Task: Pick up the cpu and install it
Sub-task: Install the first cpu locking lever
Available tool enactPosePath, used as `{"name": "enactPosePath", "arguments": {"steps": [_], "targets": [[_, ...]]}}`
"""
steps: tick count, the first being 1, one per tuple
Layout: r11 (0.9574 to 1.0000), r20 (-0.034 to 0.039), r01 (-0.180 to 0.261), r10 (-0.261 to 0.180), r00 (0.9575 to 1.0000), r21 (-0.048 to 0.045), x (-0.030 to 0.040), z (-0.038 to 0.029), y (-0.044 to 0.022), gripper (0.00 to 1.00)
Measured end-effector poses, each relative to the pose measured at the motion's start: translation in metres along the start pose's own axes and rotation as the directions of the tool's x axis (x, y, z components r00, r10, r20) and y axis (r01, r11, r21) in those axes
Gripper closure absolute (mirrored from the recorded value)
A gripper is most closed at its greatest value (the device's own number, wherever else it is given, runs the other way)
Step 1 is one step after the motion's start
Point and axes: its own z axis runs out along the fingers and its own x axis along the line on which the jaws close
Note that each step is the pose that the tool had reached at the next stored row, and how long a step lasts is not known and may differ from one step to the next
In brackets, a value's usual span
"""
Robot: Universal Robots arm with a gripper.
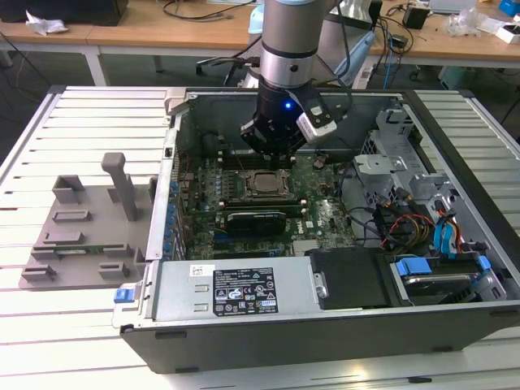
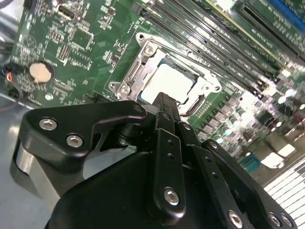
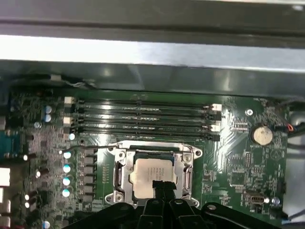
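One cpu (image 3: pixel 151 171) sits flat in the socket frame (image 3: pixel 121 168) on the motherboard (image 1: pixel 329 218), and your end effector (image 3: pixel 163 186) hangs right over it. In the first wrist view its dark fingertips (image 3: pixel 159 185) meet in a single narrow point with nothing between them, so you have the end effector closed and empty. That point overlaps one edge of the chip's silver-grey top; you cannot tell whether it touches the metal or stands just above it.

In the second wrist view the end effector (image 2: pixel 164 102) shows edge-on. Its tip is over the same edge of the cpu (image 2: pixel 167 80), and most of the pale lid lies bare beyond it inside the metal frame. In the exterior view you see the end effector (image 1: pixel 272 153) standing inside the open computer case (image 1: pixel 244 325), with the cpu (image 1: pixel 264 182) directly below it.

Long memory slots (image 3: pixel 143 117) run side by side just past the socket, beyond the cpu from the fingertips. A round coin battery (image 3: pixel 262 135) lies well off to one side of the end effector. A long black card (image 1: pixel 256 219) lies in front of the socket, with another bank of memory slots between them. The case rests on a slatted surface (image 1: pixel 81 122), where a grey fixture (image 1: pixel 81 236) stands well apart from the end effector.
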Motion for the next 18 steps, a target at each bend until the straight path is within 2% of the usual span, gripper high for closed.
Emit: {"name": "enactPosePath", "arguments": {"steps": [3,7,9,16,17,18], "targets": [[0.9969,0.0013,0.079,-0.079,0.9969,0.0010,0.0000,0.0000,0.0000,0.89],[0.9912,0.0021,0.132,-0.132,0.9912,0.0018,0.0000,0.0000,0.0000,0.89],[0.9869,0.0025,0.161,-0.161,0.9869,0.0023,0.0000,0.0000,0.0000,0.89],[0.9682,0.0039,0.250,-0.250,0.9682,0.0035,0.0000,0.0001,0.0000,0.89],[0.9641,0.0047,0.266,-0.266,0.9641,0.0024,0.0000,0.0001,0.0001,0.89],[0.9603,0.0072,0.279,-0.279,0.9603,-0.0038,0.0000,0.0000,0.0000,0.89]]}}
